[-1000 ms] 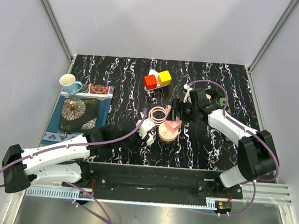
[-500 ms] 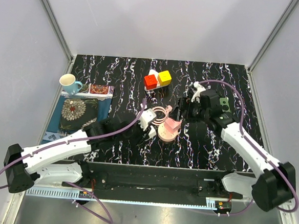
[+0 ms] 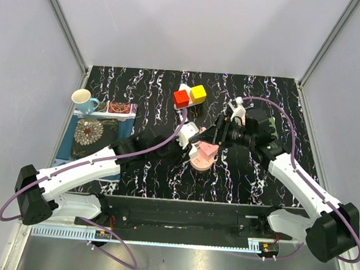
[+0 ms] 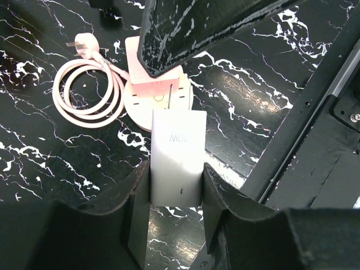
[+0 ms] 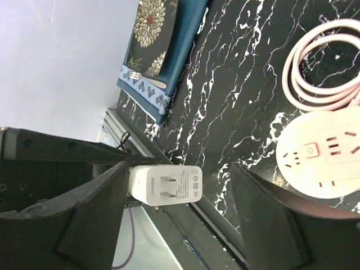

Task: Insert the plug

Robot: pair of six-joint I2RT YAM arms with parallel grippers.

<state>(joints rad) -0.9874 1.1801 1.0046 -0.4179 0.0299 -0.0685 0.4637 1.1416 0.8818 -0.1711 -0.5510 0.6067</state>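
My left gripper (image 3: pixel 187 137) is shut on a white two-prong charger plug (image 3: pixel 190 131), seen held between its fingers in the left wrist view (image 4: pixel 175 160). The round pink power socket (image 3: pixel 203 156) lies on the black marbled table just beyond the plug (image 4: pixel 157 93), with its pink cable coiled beside it (image 4: pixel 90 93). My right gripper (image 3: pixel 219 136) is open above the socket's far side, empty. In the right wrist view the plug (image 5: pixel 166 185) shows its prongs between the right gripper's (image 5: pixel 180 219) spread fingers, near the left one; the socket (image 5: pixel 320 163) is at the right.
Red and yellow blocks (image 3: pixel 189 95) stand behind the socket. A white cup (image 3: pixel 82 97) and a patterned blue cloth (image 3: pixel 96 135) lie at the left, the cloth also in the right wrist view (image 5: pixel 152 45). A green object (image 3: pixel 268 122) is behind the right arm. The table's front rail (image 4: pixel 315 107) runs near the plug.
My left gripper has carried the plug up and right, close to the socket and over the coiled cable. My right arm has straightened and its gripper has risen above the socket.
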